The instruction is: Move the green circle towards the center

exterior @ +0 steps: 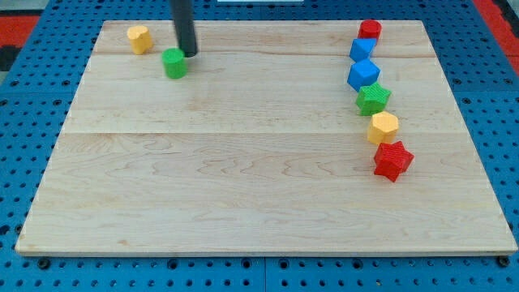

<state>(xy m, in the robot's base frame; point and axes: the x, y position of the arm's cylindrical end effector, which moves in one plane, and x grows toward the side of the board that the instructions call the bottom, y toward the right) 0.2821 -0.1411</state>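
The green circle [174, 62] sits on the wooden board [243, 178] near the view's top left. My tip [188, 53] is just to the circle's upper right, touching or nearly touching it. The dark rod rises from there out of the view's top.
A yellow block [139, 38] lies at the top left, left of the circle. On the view's right a column runs downward: red block [370, 31], blue block [362, 49], blue block [363, 75], green star [373, 99], yellow hexagon [383, 127], red star [392, 160].
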